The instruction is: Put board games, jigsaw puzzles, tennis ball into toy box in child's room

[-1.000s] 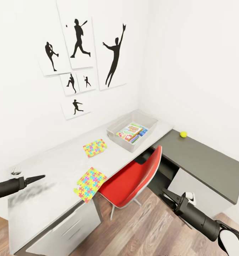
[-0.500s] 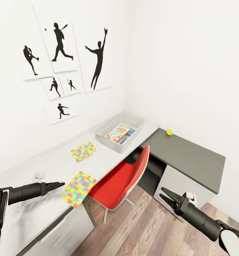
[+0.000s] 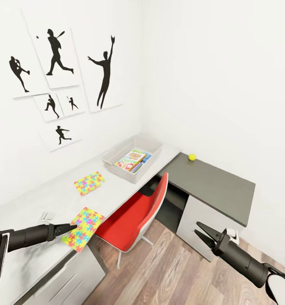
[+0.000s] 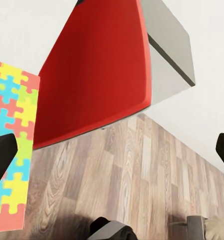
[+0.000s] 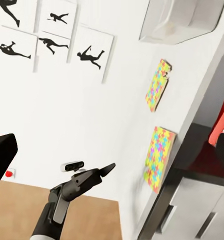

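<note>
The pale grey toy box [image 3: 112, 163] stands on the light-grey table [image 3: 36, 203] by the corner, with colourful board games [image 3: 133, 159] lying in it. Two jigsaw puzzles lie flat on the tabletop, one mid-table [image 3: 89, 183] and one at the front edge [image 3: 84, 222]. The tennis ball [image 3: 192, 157] rests on the lower dark shelf unit [image 3: 210, 182]. My left gripper [image 3: 71, 228] is open, its tip at the near puzzle's [image 4: 12, 150] edge; whether it touches is unclear. My right gripper [image 3: 203, 234] hangs open over the floor, holding nothing.
A red chair [image 3: 134, 214] is tucked under the table between my arms. A small white camera is mounted on my left arm. Black sports silhouettes [image 3: 57, 72] hang on the white wall. Wood-plank floor [image 3: 167, 275] lies below.
The camera has swung, shifting the scene left. My left arm has reached forward along the table, bringing its tip to the near puzzle. The right gripper stays open over the floor.
</note>
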{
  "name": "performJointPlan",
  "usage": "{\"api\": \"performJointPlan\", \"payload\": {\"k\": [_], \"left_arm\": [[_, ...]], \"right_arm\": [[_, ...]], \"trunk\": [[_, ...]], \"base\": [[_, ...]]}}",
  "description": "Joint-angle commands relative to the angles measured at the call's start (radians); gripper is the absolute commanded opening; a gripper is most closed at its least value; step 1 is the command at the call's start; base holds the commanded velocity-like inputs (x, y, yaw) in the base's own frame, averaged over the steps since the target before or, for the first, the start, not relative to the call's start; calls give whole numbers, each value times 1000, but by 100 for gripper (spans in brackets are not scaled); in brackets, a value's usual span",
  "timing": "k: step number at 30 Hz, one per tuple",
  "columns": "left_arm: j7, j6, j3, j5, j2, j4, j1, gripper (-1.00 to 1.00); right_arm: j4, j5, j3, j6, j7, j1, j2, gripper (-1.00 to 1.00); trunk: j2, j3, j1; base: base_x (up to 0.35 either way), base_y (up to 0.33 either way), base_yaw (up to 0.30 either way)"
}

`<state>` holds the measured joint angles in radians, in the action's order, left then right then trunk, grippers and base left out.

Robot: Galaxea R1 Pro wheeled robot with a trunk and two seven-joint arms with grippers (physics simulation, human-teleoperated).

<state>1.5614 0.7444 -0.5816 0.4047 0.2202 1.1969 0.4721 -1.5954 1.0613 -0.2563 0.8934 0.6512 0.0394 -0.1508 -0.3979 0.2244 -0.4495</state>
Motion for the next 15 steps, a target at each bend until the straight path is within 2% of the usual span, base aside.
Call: {"api": "performJointPlan", "payload": {"k": [1, 8, 15], "left_arm": [[9, 11, -2, 10, 0, 1, 1, 100], [9, 12, -3, 10, 0, 1, 0, 100], [9, 14, -4, 9, 3, 2, 0, 100]], "right_arm": [[0, 0, -2, 6, 2, 1, 0, 100], [0, 0, -4, 6, 2, 1, 0, 100], [0, 0, -3, 6, 2, 1, 0, 100]], "trunk": [[-2, 2, -1], [-2, 2, -1], [-2, 1, -1]], "base": [[0, -52, -4], [0, -53, -1], [0, -227, 0]]}}
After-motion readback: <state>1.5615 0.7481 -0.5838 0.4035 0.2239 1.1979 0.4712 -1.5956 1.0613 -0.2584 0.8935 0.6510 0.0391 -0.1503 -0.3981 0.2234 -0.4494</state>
